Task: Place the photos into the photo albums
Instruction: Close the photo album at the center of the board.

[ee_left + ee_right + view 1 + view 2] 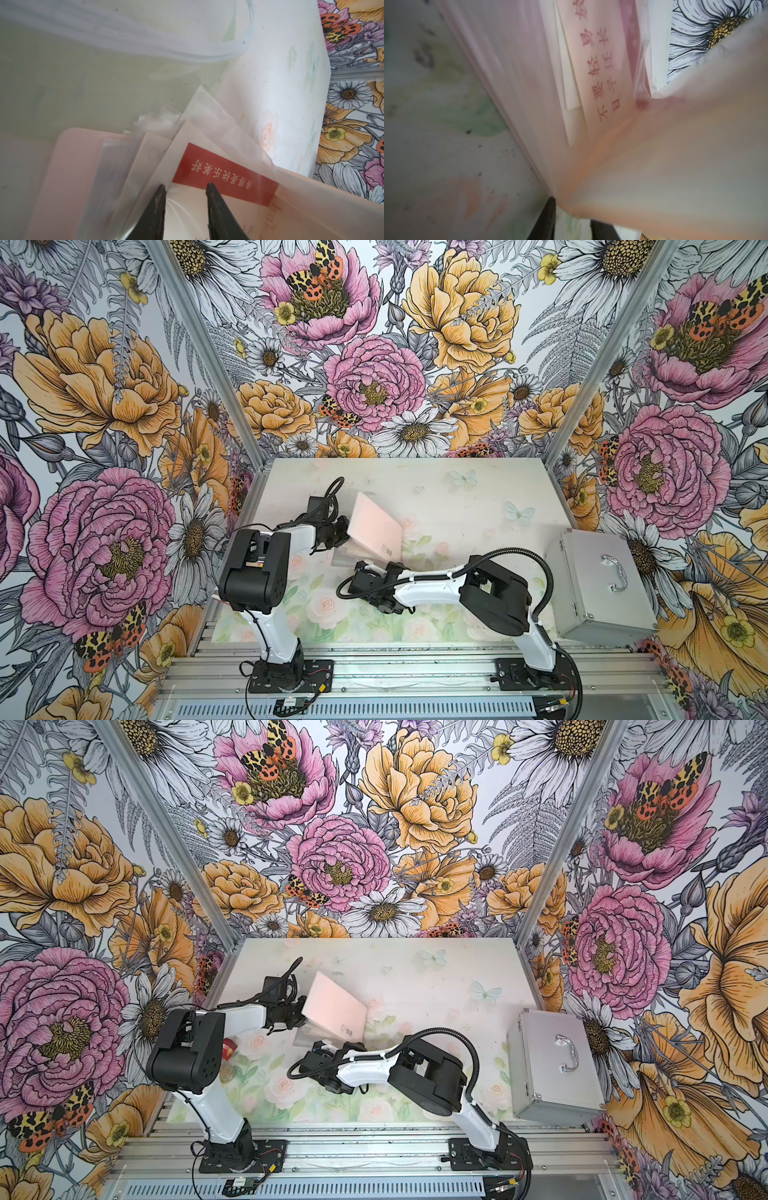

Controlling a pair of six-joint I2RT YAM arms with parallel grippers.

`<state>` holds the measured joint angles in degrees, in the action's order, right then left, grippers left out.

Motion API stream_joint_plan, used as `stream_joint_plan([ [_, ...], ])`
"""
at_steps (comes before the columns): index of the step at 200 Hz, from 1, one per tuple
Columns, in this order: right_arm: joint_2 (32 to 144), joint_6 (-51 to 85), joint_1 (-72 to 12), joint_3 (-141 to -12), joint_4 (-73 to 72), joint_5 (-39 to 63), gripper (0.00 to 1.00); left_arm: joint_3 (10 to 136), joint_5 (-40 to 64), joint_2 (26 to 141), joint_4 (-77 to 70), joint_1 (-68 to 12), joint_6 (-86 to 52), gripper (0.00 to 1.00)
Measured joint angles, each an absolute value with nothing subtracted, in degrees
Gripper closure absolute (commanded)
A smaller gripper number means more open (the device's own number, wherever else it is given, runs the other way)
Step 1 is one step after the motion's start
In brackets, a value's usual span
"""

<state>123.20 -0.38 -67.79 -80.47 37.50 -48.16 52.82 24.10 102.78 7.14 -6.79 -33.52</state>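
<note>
Papered on three sides with oversized peonies, daisies and moths; floored with a pale rose-print table mat [457, 497]. Near the middle of that mat, in both top views: photo album [376, 522], pale pink, propped open with its cover raised on a slant and a barcode showing near one lower corner. Just beside the cover's edge on the left arm's side: left gripper [338, 531], touching or nearly touching it (hard to say which from above). Seen from the left wrist: two dark fingers [160, 207] standing partly apart, glossy clear sleeve pages fanned out ahead of and between them; cannot tell whether any page is actually pinched. Tucked under one translucent sleeve right at the fingertips: red photo [224, 176] with a line of white Chinese characters. Reaching in at the album's near edge from the opposite side: right gripper [572, 209], jaws somewhat apart, one finger half buried under a blurred pink sheet; cannot tell whether held or merely brushed. Visible deeper among the pages in that wrist view: cream photo [604, 68] printed with red characters, behind a hazy sleeve. Off by the right edge of the table, well apart from the album: closed silver case [598, 585], handle up.
</note>
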Motion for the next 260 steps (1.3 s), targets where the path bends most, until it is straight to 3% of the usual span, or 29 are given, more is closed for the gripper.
stream_joint_plan([
  [75,123.11,3.25,-67.05,-82.87,41.89,-47.68,0.40,52.80,23.66,100.38,12.53,0.78,-31.44,0.64],
  [119,119.04,8.58,-65.69,-82.41,42.96,-42.94,0.29,52.23,22.11,95.55,14.94,4.45,-31.16,0.63],
  [196,103.09,11.84,-65.67,-80.16,42.87,-30.61,0.32,48.51,19.81,88.88,15.31,5.21,-31.46,0.62],
  [260,98.21,15.40,-63.70,-85.45,42.50,-20.88,0.34,47.90,19.68,88.44,15.73,5.23,-31.59,0.61],
])
